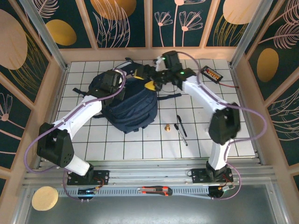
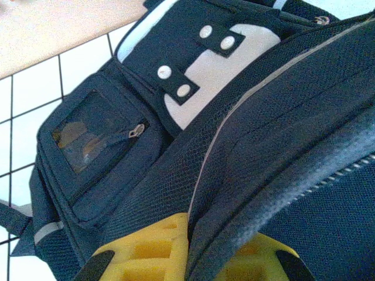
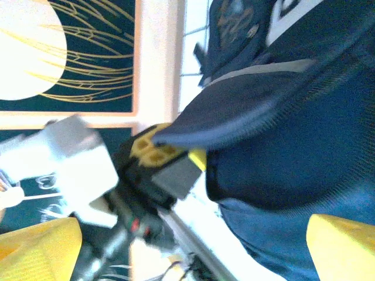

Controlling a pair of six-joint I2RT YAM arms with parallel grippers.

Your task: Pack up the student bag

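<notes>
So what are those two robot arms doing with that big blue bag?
They are working on packing a large dark navy fabric backpack that lies on the white tiled table. The left arm has its jaws shut on a fold of the bag's fabric. The right arm is at the bag's top with its jaws wide open, gripping nothing. Two black pens and a small brass piece lie beside the bag, not packed yet.

Not one word, number or brand could be read anywhere. The grey patch (image 2: 234,64) on the backpack (image 2: 281,146) carried plain snap buttons and no lettering. The small black device (image 1: 211,73) at the table's (image 1: 140,149) far right corner bore orange marks too small to make out.
</notes>
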